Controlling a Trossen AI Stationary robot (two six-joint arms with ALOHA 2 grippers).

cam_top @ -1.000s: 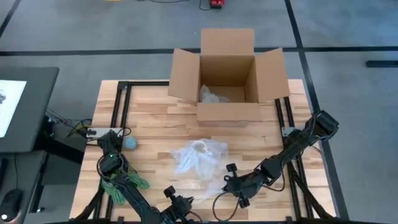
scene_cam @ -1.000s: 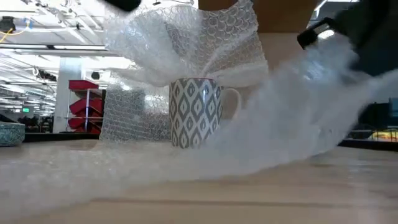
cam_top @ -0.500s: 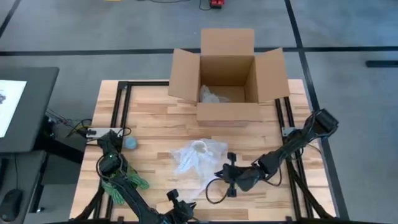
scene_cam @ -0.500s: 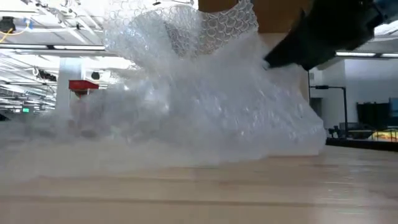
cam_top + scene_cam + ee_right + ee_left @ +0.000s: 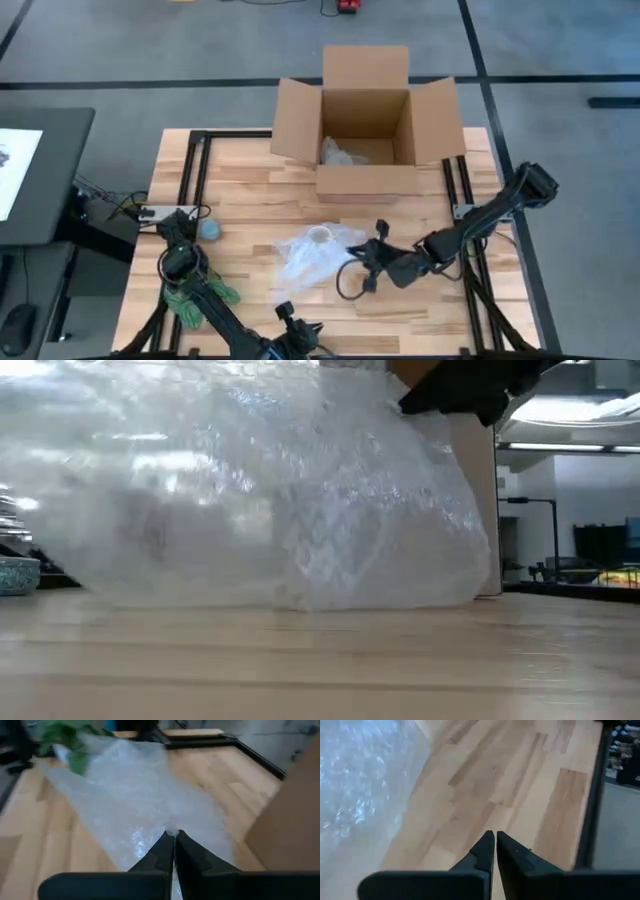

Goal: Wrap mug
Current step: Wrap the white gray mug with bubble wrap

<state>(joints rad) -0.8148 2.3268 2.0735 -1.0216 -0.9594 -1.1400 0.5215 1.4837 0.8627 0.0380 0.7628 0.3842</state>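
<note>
I see the mug in the middle of the surface, under the bubble wrap. My right end effector pinches the wrap's edge, just beside the mug. My left end effector is closed and empty near the front edge, over bare wood.
</note>
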